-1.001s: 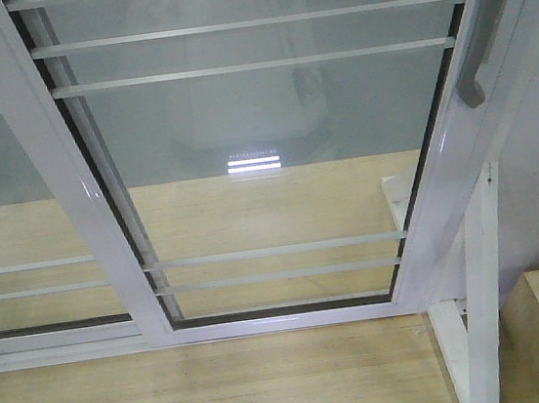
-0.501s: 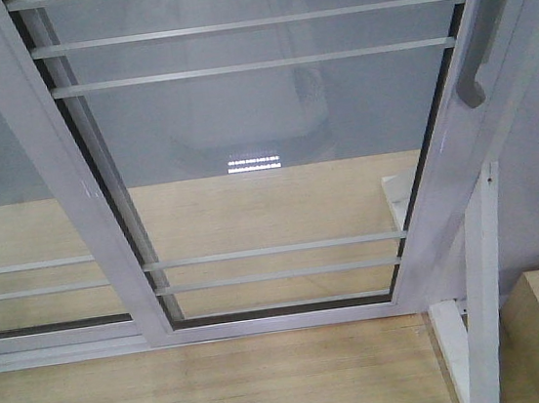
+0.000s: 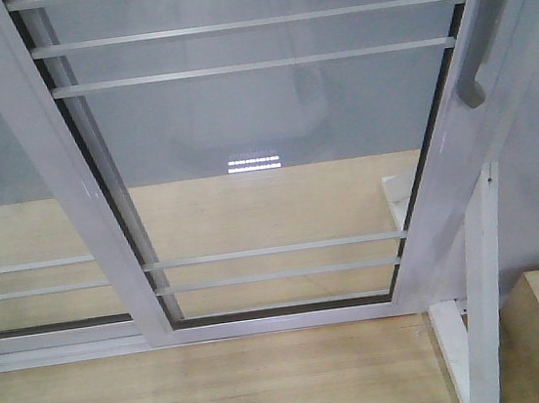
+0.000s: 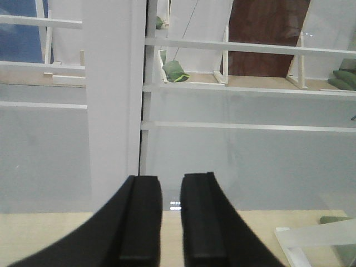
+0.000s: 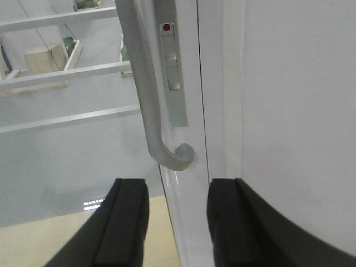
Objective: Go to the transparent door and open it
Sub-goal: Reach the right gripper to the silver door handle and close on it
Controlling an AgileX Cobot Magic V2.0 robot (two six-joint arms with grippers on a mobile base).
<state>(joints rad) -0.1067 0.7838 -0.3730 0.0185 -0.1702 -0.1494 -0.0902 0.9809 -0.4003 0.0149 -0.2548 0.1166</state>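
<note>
Both grippers have crept into the front view's edges. Our right gripper (image 5: 175, 192) gapes empty, the grey handle (image 5: 146, 94) of the transparent door (image 3: 261, 134) just ahead, above its fingers. Our left gripper (image 4: 171, 192), narrowly parted and empty, faces the glass.

You face a door (image 3: 271, 132) of clear, smooth glass in a glossy white frame (image 3: 41, 141); its handle (image 5: 142, 83) looks matt grey metal, the floor (image 3: 204, 391) pale wood-grain.

The door (image 3: 265, 163) and its handle (image 5: 139, 83) run off the top edges; green items (image 4: 175, 71) behind the glass are too blurred to identify.
</note>
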